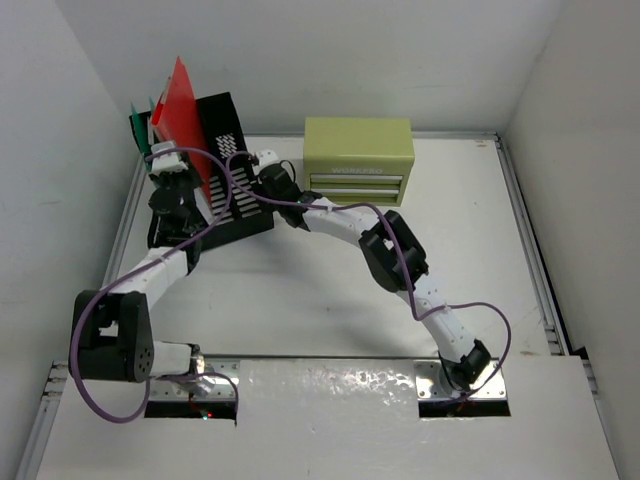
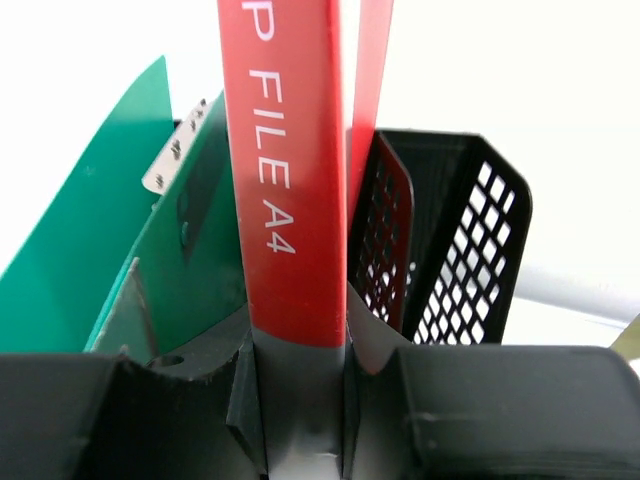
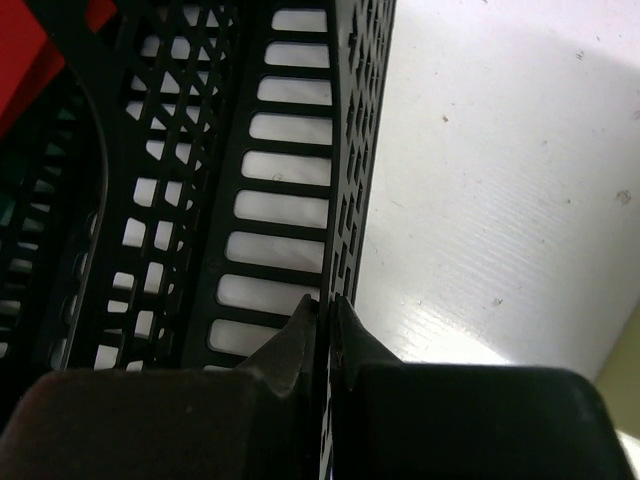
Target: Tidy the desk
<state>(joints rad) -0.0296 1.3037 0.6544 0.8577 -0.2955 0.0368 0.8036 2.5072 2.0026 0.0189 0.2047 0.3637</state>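
Observation:
On the white desk a black slotted file rack stands at the back left. My left gripper is shut on a red clip file, gripping its grey spine upright over the rack; the file also shows in the top view. A green folder stands just left of it. My right gripper is shut on the rack's right side wall, one finger inside and one outside. The desk surface shows right of that wall.
An olive-green drawer chest stands at the back centre, just right of the rack. White walls close in the left, back and right. Metal rails run along the desk edges. The arm bases sit at the near edge.

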